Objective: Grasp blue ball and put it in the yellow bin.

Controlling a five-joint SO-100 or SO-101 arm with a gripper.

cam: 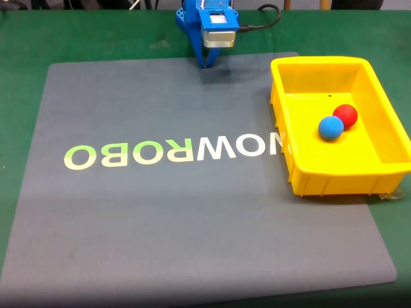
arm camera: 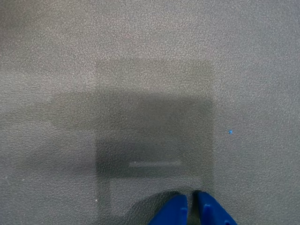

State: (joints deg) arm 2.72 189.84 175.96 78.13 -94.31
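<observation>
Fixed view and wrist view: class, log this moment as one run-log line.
blue ball: in yellow bin, beside red ball | gripper: shut, empty, over grey mat

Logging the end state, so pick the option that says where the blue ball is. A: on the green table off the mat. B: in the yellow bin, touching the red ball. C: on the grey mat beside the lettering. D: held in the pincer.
B: in the fixed view the blue ball lies on the floor of the yellow bin, against the red ball, far from the pincer.
</observation>
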